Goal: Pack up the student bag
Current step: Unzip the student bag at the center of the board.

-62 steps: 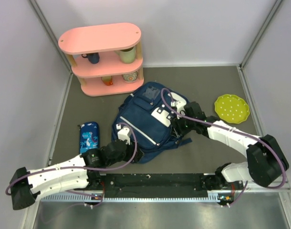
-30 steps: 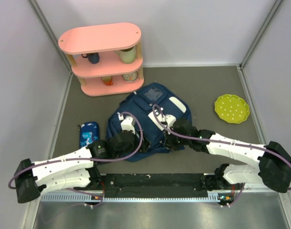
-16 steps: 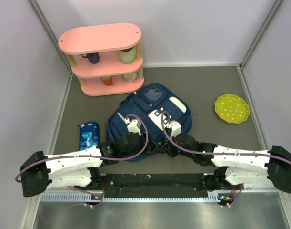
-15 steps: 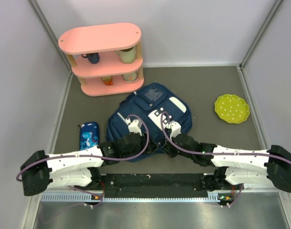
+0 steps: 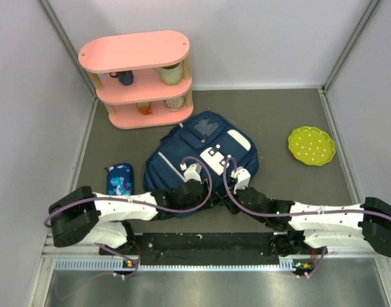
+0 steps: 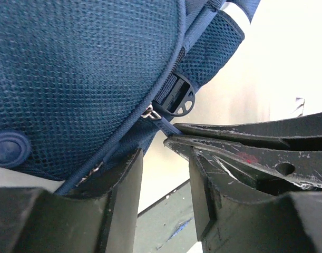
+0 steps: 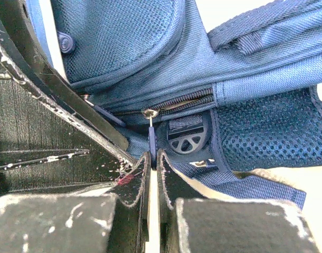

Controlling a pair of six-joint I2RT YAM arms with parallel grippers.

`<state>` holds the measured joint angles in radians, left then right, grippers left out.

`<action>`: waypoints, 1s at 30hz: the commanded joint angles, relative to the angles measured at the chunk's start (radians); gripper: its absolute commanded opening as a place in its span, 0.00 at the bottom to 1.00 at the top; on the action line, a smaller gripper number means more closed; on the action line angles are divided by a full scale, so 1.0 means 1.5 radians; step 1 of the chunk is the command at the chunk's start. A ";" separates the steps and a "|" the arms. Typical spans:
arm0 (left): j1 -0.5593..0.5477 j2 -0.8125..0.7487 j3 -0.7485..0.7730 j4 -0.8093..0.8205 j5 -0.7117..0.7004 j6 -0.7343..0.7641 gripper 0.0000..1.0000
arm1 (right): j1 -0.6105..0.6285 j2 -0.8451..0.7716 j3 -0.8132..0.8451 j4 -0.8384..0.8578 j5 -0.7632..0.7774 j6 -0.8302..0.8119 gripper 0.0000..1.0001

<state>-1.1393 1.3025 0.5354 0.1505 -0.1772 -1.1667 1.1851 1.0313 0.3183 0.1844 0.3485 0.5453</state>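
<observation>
The student bag (image 5: pixel 205 137) lies flat on the mat, navy with white patches. Both grippers meet at its near edge. My right gripper (image 7: pixel 153 158) is shut on the small blue zipper pull (image 7: pixel 152 139), which hangs from a silver slider beside a black buckle (image 7: pixel 186 138). My left gripper (image 6: pixel 165 176) stands just left of it, jaws apart with only bare table in the gap; its left finger (image 6: pixel 124 195) rests against the bag's mesh fabric (image 6: pixel 81 68). From above, the left gripper (image 5: pixel 201 192) and the right gripper (image 5: pixel 227 195) sit close together.
A bright-blue pencil case (image 5: pixel 119 179) lies left of the bag. A pink shelf (image 5: pixel 141 77) with cups stands at the back left. A green dotted plate (image 5: pixel 311 145) lies at the right. Grey walls close in the mat.
The right gripper has drawn toward the near edge and slightly left. The left gripper moved right beside the right one, and its jaws have narrowed. The bag now lies flatter.
</observation>
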 commanded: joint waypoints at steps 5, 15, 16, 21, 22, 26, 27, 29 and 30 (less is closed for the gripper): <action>0.001 0.070 0.038 0.062 -0.037 -0.088 0.49 | 0.021 -0.024 -0.019 0.052 0.018 -0.035 0.00; 0.001 -0.015 -0.075 0.179 -0.095 -0.160 0.56 | 0.023 -0.027 -0.039 0.072 0.031 -0.033 0.00; 0.001 -0.013 -0.065 0.165 -0.090 -0.165 0.56 | 0.023 -0.027 -0.040 0.073 0.029 -0.032 0.00; 0.001 0.048 -0.055 0.228 -0.064 -0.198 0.57 | 0.025 -0.031 -0.040 0.081 0.023 -0.037 0.00; 0.001 0.060 -0.042 0.229 -0.053 -0.201 0.57 | 0.029 -0.036 -0.039 0.083 0.025 -0.042 0.00; 0.001 0.111 -0.009 0.208 -0.035 -0.208 0.53 | 0.036 -0.052 -0.042 0.086 0.036 -0.059 0.00; 0.001 0.115 -0.007 0.202 -0.034 -0.213 0.52 | 0.039 -0.055 -0.041 0.085 0.037 -0.064 0.00; 0.001 0.123 -0.008 0.197 -0.036 -0.219 0.49 | 0.046 -0.061 -0.039 0.076 0.048 -0.078 0.00; 0.002 0.124 -0.008 0.192 -0.037 -0.220 0.48 | 0.049 -0.061 -0.035 0.073 0.050 -0.083 0.00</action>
<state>-1.1435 1.4586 0.5022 0.4435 -0.2398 -1.4769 1.2152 0.9737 0.2481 0.2474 0.4187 0.4629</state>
